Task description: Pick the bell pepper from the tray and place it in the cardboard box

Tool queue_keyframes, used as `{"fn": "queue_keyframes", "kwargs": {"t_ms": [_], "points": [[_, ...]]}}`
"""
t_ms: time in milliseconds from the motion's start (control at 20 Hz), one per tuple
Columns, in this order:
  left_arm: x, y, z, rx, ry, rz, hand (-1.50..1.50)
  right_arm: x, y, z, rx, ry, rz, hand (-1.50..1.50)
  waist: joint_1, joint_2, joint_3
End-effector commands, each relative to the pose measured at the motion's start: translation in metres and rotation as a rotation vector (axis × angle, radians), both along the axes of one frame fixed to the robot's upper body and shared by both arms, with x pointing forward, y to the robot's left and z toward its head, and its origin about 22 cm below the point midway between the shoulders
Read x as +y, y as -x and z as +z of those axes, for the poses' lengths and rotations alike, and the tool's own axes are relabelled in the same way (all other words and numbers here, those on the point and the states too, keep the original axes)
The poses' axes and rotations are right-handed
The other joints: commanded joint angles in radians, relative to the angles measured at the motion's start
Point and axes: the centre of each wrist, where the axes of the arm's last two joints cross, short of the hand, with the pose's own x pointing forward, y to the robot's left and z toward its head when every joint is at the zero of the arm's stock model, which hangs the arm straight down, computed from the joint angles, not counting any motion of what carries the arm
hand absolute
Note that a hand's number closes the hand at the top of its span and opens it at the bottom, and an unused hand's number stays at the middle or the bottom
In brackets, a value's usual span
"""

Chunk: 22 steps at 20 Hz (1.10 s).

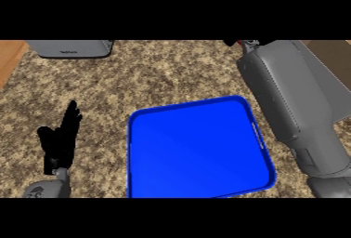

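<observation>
The blue tray lies on the speckled counter in the lower middle, and nothing shows inside it. My right forearm stretches from the lower right up past the tray's right rim. Only a black sliver of my right hand shows at the picture's top edge. A small red patch sits against it; I cannot tell whether this is the bell pepper. A brown surface at the top right, partly behind the forearm, may be the cardboard box. My left hand rests open at the left, fingers up.
A grey appliance stands at the back left of the counter. A strip of wood shows at the far left edge. Bare speckled counter lies between the tray and the appliance.
</observation>
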Motion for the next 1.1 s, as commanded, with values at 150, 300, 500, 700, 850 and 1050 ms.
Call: {"fn": "queue_keyframes", "kwargs": {"t_ms": [150,300,500,700,850,1050], "points": [[0.014,0.005,0.009,-0.001,-0.005,-0.002,0.0,-0.076,0.009,0.002,-0.035,-0.018,-0.157,1.5,-0.003,0.0,0.001],[-0.022,-0.009,0.006,-0.007,0.003,-0.001,0.0,-0.103,0.004,0.003,-0.061,-0.042,-0.166,1.5,0.004,0.005,0.001],[-0.006,-0.008,-0.008,0.004,-0.009,-0.005,0.0,-0.16,-0.006,0.004,-0.105,-0.092,-0.171,1.5,0.011,0.011,0.0],[-0.018,-0.002,-0.001,-0.015,0.01,-0.019,0.0,-0.203,-0.007,-0.039,-0.067,-0.08,-0.177,1.5,0.02,0.012,0.001],[-0.011,0.005,0.008,0.0,0.003,-0.027,0.0,-0.223,-0.006,-0.05,-0.078,-0.102,-0.169,1.5,0.025,0.01,0.001],[-0.007,-0.011,0.005,-0.024,-0.013,-0.036,0.0,-0.25,-0.007,-0.087,0.021,-0.027,-0.239,1.5,0.036,0.018,0.001]]}}
